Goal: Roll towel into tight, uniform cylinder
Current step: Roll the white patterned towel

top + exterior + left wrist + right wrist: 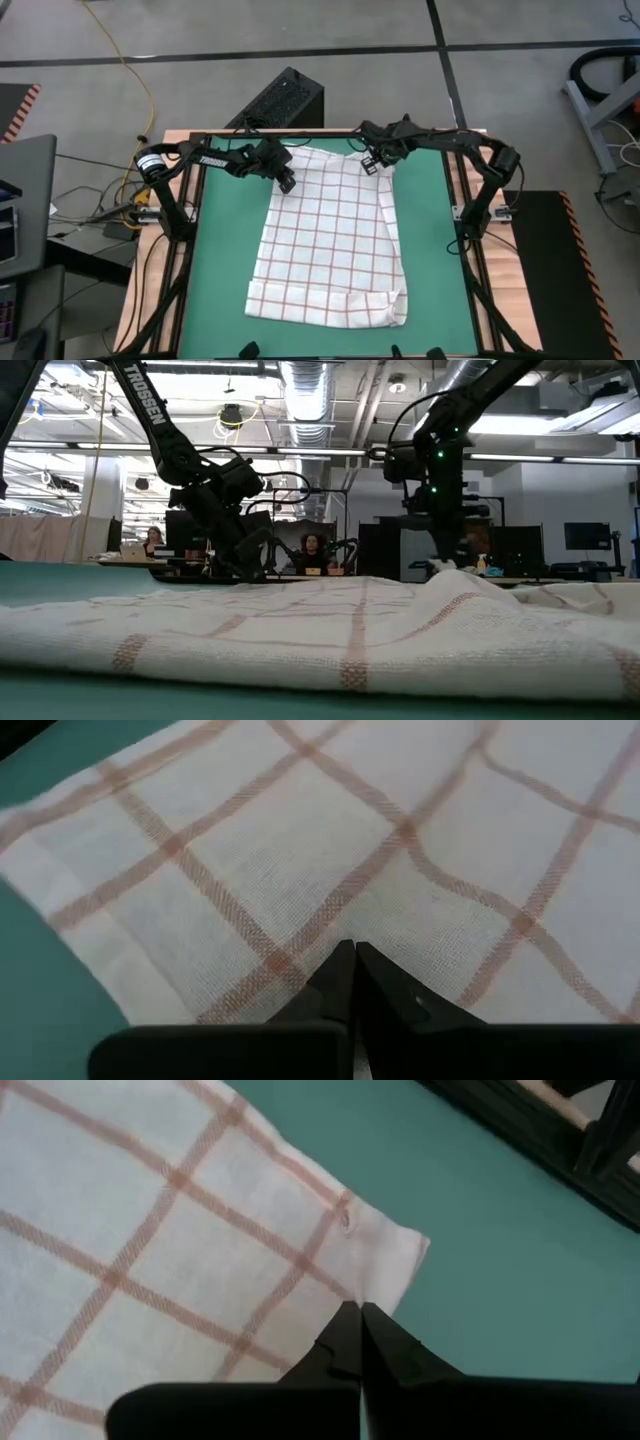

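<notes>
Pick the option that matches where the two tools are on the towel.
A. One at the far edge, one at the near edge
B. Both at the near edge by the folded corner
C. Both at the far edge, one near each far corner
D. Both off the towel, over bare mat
C: in the high view the left tool and right tool both sit at the far edge of the towel, fingers shut.

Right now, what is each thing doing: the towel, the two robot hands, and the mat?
Towel: spread flat on the mat, not rolled, near edge folded over.
Left gripper: fingers shut, at the towel's far left corner.
Right gripper: fingers shut, at the towel's far right corner.
Green mat: flat, under the towel.
</notes>
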Controlling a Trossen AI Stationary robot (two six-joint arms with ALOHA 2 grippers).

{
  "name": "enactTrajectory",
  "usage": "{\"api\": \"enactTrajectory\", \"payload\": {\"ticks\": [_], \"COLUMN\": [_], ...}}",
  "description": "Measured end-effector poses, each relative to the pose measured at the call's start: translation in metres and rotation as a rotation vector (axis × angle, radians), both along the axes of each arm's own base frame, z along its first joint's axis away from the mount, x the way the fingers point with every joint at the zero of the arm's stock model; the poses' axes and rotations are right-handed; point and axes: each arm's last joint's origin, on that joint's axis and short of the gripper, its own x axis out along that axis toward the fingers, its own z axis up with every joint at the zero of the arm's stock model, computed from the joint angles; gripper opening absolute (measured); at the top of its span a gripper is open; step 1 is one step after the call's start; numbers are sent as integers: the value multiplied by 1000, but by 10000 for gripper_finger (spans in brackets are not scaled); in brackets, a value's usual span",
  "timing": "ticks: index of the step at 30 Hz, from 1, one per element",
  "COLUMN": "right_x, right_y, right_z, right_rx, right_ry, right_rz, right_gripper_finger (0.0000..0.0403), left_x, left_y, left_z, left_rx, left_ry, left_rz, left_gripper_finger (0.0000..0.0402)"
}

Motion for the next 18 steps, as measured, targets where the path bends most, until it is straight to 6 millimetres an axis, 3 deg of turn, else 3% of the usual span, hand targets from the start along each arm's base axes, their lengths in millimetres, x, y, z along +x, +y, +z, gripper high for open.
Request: {"api": "enactTrajectory", "payload": {"ticks": [18], "right_x": [-29], "right_y": [-3], "right_z": [-20], "right_rx": [25], "right_ry": [139], "right_rz": [-157], "right_gripper_finger": [37], "left_x": [0], "left_y": [0], "left_z": [-1], "left_rx": [-3], "left_ry": [4], "left_rz": [0], "left_gripper_finger": [0]}}
